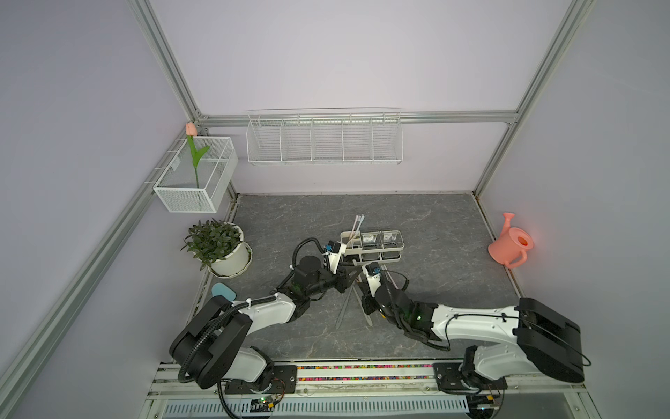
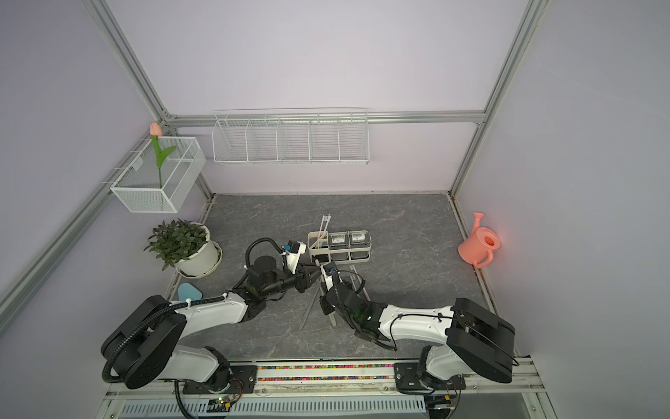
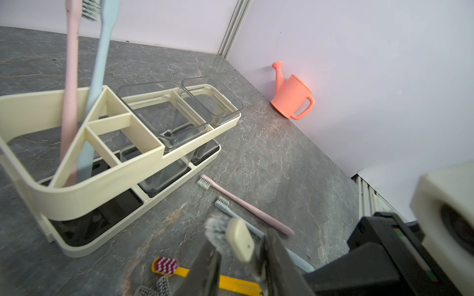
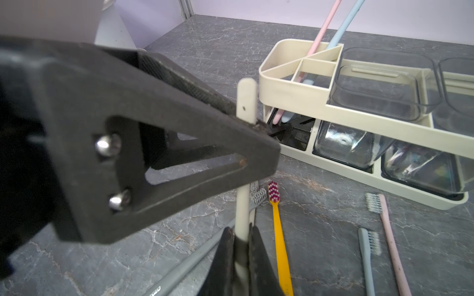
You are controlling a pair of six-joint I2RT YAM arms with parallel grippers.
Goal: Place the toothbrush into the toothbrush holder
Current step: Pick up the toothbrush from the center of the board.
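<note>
Your right gripper (image 4: pixel 241 246): jaws pinching cream toothbrush (image 4: pixel 246 102) low on handle. It stands upright, head up, likely presented for handover.

Your left gripper (image 3: pixel 242 243): jaws part spread, straddling neck under head. Gap shows on one side, so no grip yet. High regrasp would probably free handle end to enter first.

Spare brushes (image 4: pixel 278 230) lie flat on table below.

Toothbrush holder (image 4: pixel 282 84) just beyond. Pink and blue brushes (image 4: pixel 323 25) lean in its end compartment, so aim there.
</note>
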